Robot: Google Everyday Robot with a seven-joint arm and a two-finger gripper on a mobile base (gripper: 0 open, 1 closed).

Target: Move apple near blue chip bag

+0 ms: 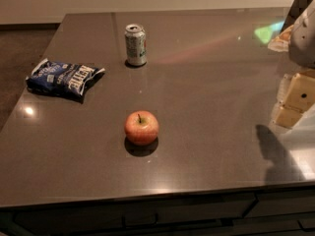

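Note:
The apple (141,127), red-orange with a short dark stem, sits on the dark countertop (211,82) near the middle front. The blue chip bag (64,79), dark blue foil with white lettering, lies flat at the left side of the counter, apart from the apple. My gripper (289,103) hangs at the right edge of the view, well to the right of the apple and above the counter. Its two yellowish fingers (301,91) stand apart and hold nothing.
A silver-green soda can (135,44) stands upright behind the apple, to the right of the bag. Part of my arm shows at the far right back corner. The counter's front edge (147,194) runs along the bottom, with floor to the left.

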